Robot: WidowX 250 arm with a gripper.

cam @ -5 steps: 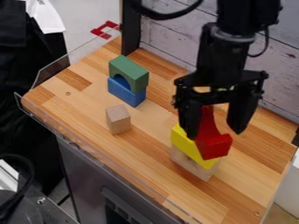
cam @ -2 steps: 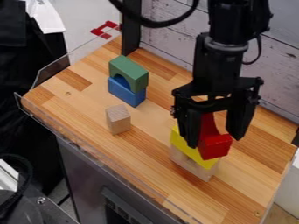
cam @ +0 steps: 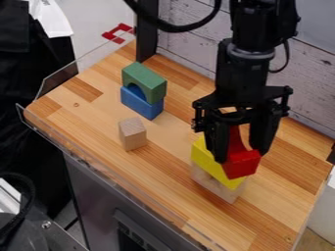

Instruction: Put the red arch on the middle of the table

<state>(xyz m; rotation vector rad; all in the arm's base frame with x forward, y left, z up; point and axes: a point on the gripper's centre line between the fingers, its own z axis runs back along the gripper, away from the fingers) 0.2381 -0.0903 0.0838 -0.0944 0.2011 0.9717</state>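
Camera view, and it's all about the black claw, hanging point-down over the stack, right at the red arch! The arch sits between its two sides, but is that a firm grip? From this angle, I cannot tell whether it's clamped or loose. The arch itself stands on end at the yellow block, and under that yellow lies a pale wooden block, down on the table.
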